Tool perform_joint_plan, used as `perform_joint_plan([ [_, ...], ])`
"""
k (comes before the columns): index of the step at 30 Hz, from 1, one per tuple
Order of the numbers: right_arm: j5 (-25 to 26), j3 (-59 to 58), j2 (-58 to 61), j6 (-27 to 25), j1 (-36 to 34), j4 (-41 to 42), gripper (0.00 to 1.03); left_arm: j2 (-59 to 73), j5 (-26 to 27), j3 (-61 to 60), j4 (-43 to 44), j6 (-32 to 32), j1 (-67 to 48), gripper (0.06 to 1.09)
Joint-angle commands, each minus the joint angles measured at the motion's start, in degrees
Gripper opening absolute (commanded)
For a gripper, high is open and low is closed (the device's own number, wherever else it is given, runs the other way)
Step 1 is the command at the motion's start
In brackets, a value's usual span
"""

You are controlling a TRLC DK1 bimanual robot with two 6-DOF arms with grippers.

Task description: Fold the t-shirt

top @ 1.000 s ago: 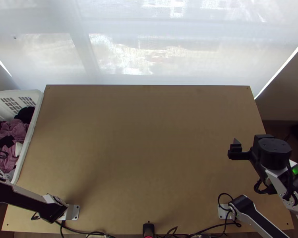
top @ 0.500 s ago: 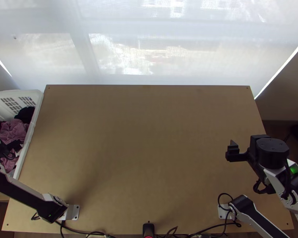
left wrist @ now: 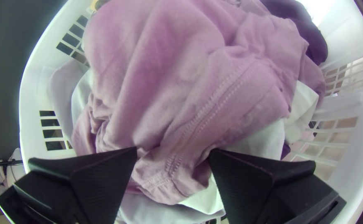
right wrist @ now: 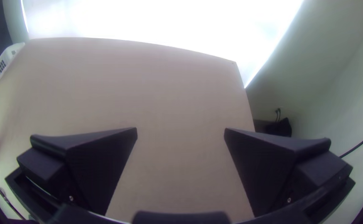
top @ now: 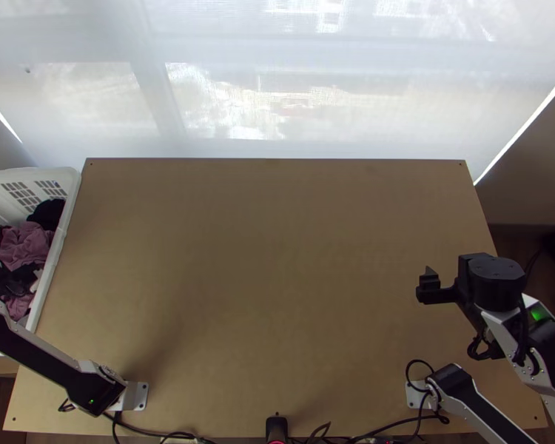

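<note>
Inside the basket at the table's left, my left gripper (top: 11,283) is over the clothes in the top view. A bunched pink cloth (top: 27,244) lies there; I cannot tell whether it is a t-shirt. In the left wrist view the fingers of the left gripper (left wrist: 173,155) stand apart, open, with a stitched fold of the pink cloth (left wrist: 177,83) between and below them. Over the table's right part is my right gripper (top: 428,287). The right wrist view has the right gripper (right wrist: 180,132) open above bare table, nothing between its fingers.
The white basket (top: 54,255) stands against the left edge of the wooden table (top: 277,259). It also holds dark cloth (top: 46,214) and white cloth (left wrist: 256,143). Cables (top: 159,435) run along the near edge.
The left gripper has come down lower, over the basket. My right gripper has come down a little.
</note>
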Motion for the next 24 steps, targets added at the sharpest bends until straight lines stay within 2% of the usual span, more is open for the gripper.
perform_joint_plan([
  [1,0.1,-0.3,0.9,-0.2,-0.3,0.9,0.98,2.4,-0.1,1.8,-0.9,-0.1,0.5,0.73],
  [5,0.1,-0.2,1.4,-0.2,-0.3,1.1,0.98,3.2,0.2,2.4,-1.7,0.5,0.4,0.34],
  [8,0.1,-0.2,1.7,-0.3,-0.4,1.3,0.98,3.4,0.5,2.8,-2.3,0.7,0.5,0.09],
  [14,0.1,-0.9,2.0,-0.3,-0.3,1.8,0.98,-0.4,0.4,2.8,-2.6,-0.3,0.6,0.09],
  [24,0.1,-1.4,2.3,-0.3,-0.4,2.1,0.98,-16.3,1.9,3.8,-5.4,-1.1,-2.9,0.09],
])
